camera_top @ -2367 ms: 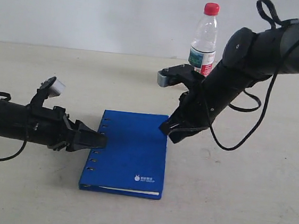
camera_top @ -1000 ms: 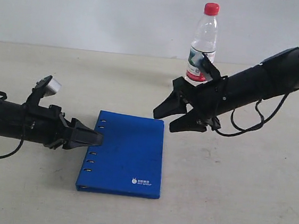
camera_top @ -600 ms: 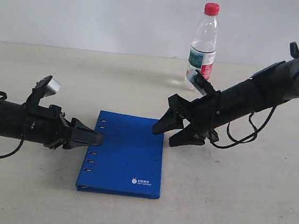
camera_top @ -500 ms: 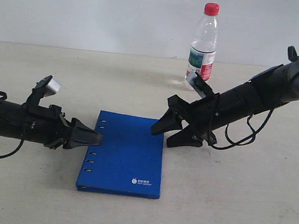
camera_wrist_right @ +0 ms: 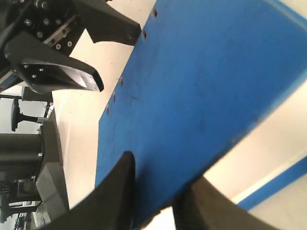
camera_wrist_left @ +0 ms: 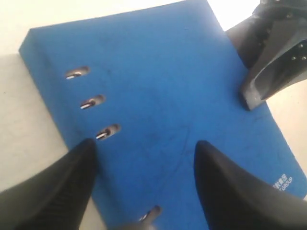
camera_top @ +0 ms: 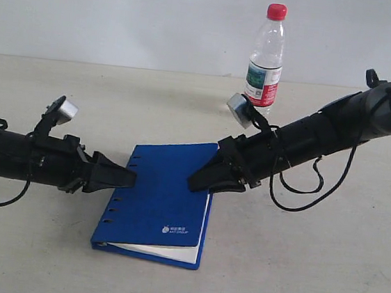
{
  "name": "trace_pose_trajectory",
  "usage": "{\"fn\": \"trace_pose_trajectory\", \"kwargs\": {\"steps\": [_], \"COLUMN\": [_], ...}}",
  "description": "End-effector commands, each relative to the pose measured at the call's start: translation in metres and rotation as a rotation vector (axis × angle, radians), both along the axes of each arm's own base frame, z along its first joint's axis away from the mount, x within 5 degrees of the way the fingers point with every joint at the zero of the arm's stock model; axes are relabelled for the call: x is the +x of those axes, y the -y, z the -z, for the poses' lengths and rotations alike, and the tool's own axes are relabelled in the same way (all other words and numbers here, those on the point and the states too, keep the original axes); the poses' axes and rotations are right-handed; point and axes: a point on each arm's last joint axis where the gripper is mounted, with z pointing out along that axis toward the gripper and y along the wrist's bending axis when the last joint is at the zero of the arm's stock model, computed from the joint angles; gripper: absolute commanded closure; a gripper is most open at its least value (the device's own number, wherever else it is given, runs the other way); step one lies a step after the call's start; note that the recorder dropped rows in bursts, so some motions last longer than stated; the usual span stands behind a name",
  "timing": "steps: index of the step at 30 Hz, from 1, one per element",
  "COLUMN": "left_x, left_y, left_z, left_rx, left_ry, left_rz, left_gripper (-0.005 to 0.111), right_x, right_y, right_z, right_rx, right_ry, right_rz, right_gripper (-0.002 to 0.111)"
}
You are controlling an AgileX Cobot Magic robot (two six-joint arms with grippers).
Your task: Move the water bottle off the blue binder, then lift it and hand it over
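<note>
The water bottle (camera_top: 266,63) stands upright on the desk (camera_top: 308,270) behind the blue binder (camera_top: 162,199), so the lift is judged in hand; the right hand (camera_top: 202,182) pinches its raised edge; the left hand (camera_top: 126,178), jaws apart, straddles the spine; next: raise level, then present.

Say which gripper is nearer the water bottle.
Right. The right gripper is at the edge of the blue binder nearest the water bottle; the left gripper is at its far spine.
</note>
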Motion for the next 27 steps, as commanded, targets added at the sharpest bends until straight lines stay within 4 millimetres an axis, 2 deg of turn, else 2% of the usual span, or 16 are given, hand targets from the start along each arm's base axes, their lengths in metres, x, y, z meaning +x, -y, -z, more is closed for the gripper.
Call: {"fn": "trace_pose_trajectory", "kwargs": {"steps": [1,3,9,17,22,27], "left_x": [0.002,0.003,0.006,0.015,0.015,0.013], "left_y": [-0.002,-0.006,-0.004,0.008,0.008,0.013], "left_z": [0.002,0.006,0.004,-0.001,0.008,0.005], "left_rx": [0.054,0.115,0.078,-0.158,-0.178,-0.235], "left_ry": [-0.008,-0.023,-0.01,0.037,0.015,0.049], "left_rz": [-0.02,-0.046,-0.033,0.065,0.069,0.113], "left_gripper": [0.051,0.051,0.051,0.051,0.051,0.052], "right_x": [0.001,-0.001,-0.001,-0.002,-0.003,-0.006], "right_y": [-0.001,-0.001,-0.001,-0.001,0.0,0.002], "right_z": [-0.001,-0.002,-0.003,-0.003,-0.007,-0.007], "right_rx": [0.007,0.026,0.041,0.04,0.02,-0.01], "right_ry": [0.056,0.058,0.118,0.129,0.148,0.158], "right_rz": [-0.011,-0.034,-0.071,-0.08,-0.11,-0.147], "right_gripper": [0.109,0.108,0.108,0.108,0.108,0.108]}}
